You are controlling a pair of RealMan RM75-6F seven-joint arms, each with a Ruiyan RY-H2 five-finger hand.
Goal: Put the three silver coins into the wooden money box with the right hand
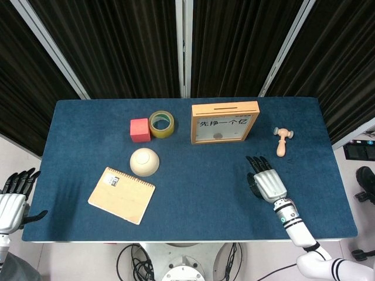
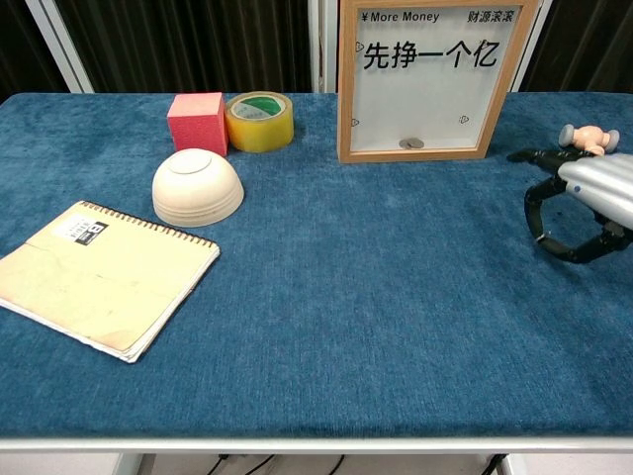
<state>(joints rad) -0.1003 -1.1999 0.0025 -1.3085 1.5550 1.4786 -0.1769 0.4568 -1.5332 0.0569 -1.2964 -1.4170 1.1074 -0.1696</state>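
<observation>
The wooden money box (image 1: pixel 224 122) stands upright at the back centre of the blue table, its clear front printed with black characters. Silver coins (image 2: pixel 410 143) lie inside it at the bottom, behind the pane. I see no loose coin on the cloth. My right hand (image 1: pixel 265 180) hovers over the right part of the table, in front and to the right of the box (image 2: pixel 427 79). In the chest view this hand (image 2: pixel 584 203) has its thumb and forefinger tips pinched together on a small silvery thing, likely a coin. My left hand (image 1: pixel 13 199) hangs off the table's left edge, fingers apart and empty.
A small wooden mallet (image 1: pixel 282 140) lies right of the box, just beyond my right hand. A pink cube (image 1: pixel 139 130) and a yellow tape roll (image 1: pixel 162 123) sit left of the box. An upturned cream bowl (image 1: pixel 144 161) and a spiral notebook (image 1: pixel 121 194) lie front left.
</observation>
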